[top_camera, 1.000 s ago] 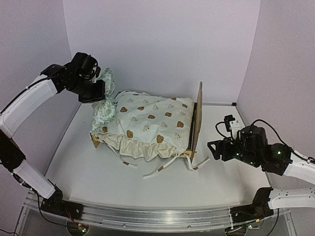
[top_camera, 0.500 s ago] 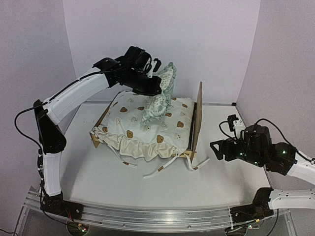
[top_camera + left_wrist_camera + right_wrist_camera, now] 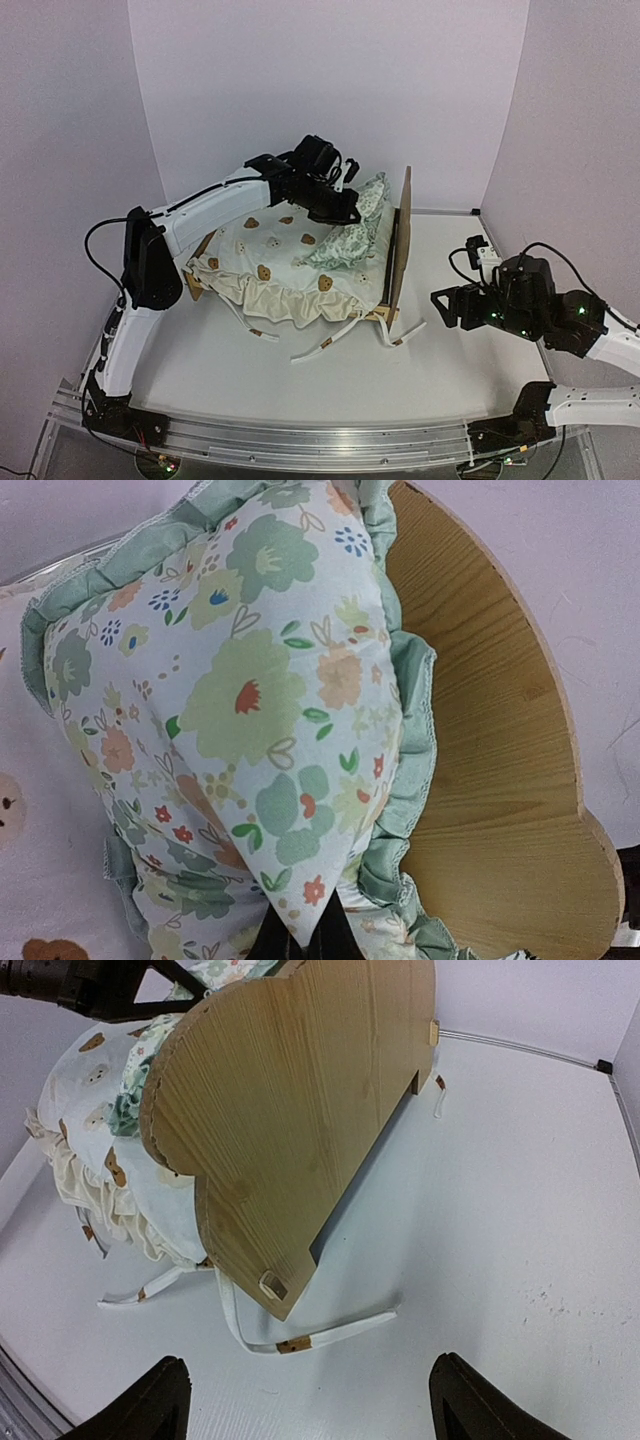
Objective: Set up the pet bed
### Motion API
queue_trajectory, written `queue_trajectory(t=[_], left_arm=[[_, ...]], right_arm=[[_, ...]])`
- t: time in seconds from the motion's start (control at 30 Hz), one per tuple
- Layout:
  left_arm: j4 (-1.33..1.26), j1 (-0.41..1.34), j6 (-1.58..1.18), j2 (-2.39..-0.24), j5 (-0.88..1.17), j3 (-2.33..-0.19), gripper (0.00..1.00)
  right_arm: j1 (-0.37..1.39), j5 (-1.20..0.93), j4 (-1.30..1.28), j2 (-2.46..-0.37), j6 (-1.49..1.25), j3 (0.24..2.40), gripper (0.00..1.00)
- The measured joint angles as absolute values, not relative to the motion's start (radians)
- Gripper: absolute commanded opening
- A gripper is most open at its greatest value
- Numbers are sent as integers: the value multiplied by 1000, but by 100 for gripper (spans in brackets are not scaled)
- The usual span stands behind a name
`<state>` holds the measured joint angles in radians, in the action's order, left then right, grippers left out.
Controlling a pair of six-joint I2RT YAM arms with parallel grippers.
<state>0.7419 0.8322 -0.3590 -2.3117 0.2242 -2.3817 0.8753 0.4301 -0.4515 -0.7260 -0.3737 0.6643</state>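
Plywood headboard (image 3: pixel 404 232) is your landmark here. The pet bed (image 3: pixel 396 290) sits mid-surface (image 3: pixel 450 380) with its long axis running side to side in the top view: low footboard end toward the left arm's side, tall headboard end toward the right arm. The cream bear-print cover (image 3: pixel 285 255) is already spread over it, with the ties (image 3: pixel 322 346) trailing off the near edge.

Your left pincer (image 3: pixel 346 208) is clamped together on the floral ruffled pillow (image 3: pixel 350 240) and reaches over the bed from the footboard side. It holds the pillow just beside the inner face of the headboard. From the left wrist view the pillow hangs right up against the wood. Its lower end looks like it's resting on the cover, though I can't say for sure how much weight is down.

So the drop spot is basically straight below the left pincer. Honestly, I'd guess the next move is just lowering and letting go, keeping the pillow's long side along the headboard.

Your right pincer (image 3: pixel 446 306) sits jaws apart, holding nothing, low over the surface on the outer side of the headboard. The board stands between it and the pillow, so the left arm is the nearer one.
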Motion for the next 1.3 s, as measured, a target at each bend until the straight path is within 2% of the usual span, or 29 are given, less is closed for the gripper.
queue_trajectory(t=[0.3, 0.53, 0.8, 0.87, 1.0, 1.07, 1.13, 1.3], left_arm=[[560, 832, -487, -2392, 360, -2376, 9], [448, 832, -605, -2430, 435, -2346, 29], [373, 831, -671, -2424, 473, -2314, 46], [373, 831, -673, -2407, 474, -2298, 56], [375, 831, -638, -2314, 463, -2220, 81], [378, 831, -614, -2235, 436, -2156, 89], [387, 830, -586, -2134, 396, -2085, 94], [395, 813, -534, -1839, 292, -1904, 99]], right_arm=[[875, 434, -464, -733, -376, 664, 84], [875, 434, -467, -743, -376, 669, 84], [875, 432, -473, -778, -379, 700, 84], [875, 432, -474, -794, -379, 714, 85], [875, 427, -477, -828, -374, 754, 88], [875, 420, -480, -844, -367, 784, 91], [875, 414, -482, -858, -361, 816, 98], [875, 389, -484, -895, -338, 909, 98]])
